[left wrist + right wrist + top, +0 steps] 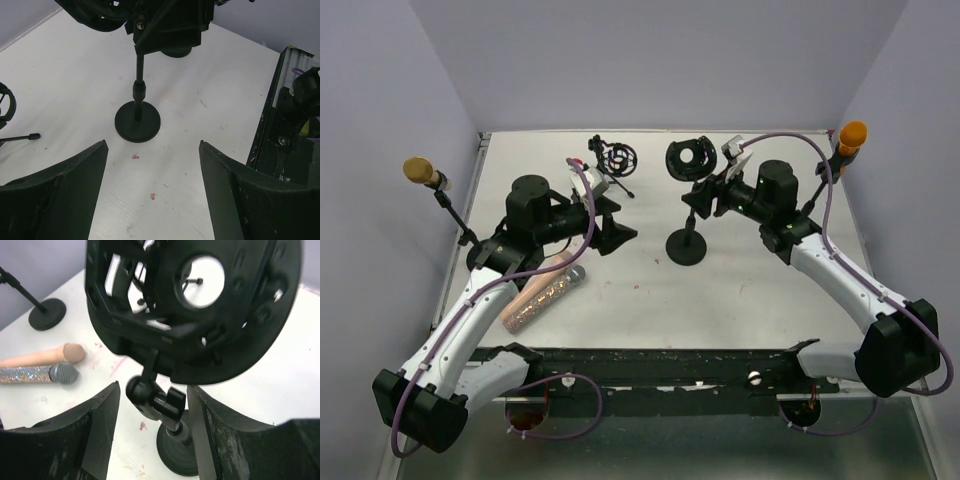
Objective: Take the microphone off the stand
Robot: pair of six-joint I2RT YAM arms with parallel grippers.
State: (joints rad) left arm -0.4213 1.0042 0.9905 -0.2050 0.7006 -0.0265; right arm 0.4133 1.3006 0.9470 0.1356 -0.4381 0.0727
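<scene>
From above, the stand (687, 247) sits mid-table (740, 290) on a round black base, and its ring-shaped holder (690, 157) carries nothing. The glitter microphone (545, 297) lies flat beside the left arm with its grey head toward the stand, and a peach rod (556, 263) lies alongside it. 2 more microphones stand on their own stands at the table's edges, a tan microphone (419, 169) on the left and an orange microphone (851, 135) on the right. A small tripod (616, 158) with a ring mount stands at the far side. Both arms reach forward and bend inward. The left gripper (618, 232) points right, and the right gripper (698, 197) points left at the stand's neck.

In the left wrist view, the left gripper (152, 145) has its jaws wide apart over bare table, short of the stand's base (137, 121). The right gripper (165, 25) is at the top of the stem.

In the right wrist view, the right gripper (152, 390) has its jaws apart on either side of the stand's swivel joint; whether they touch it cannot be told. The holder (200, 305) fills the upper frame. The glitter microphone (30, 374) and peach rod (45, 356) lie side by side at the left.
</scene>
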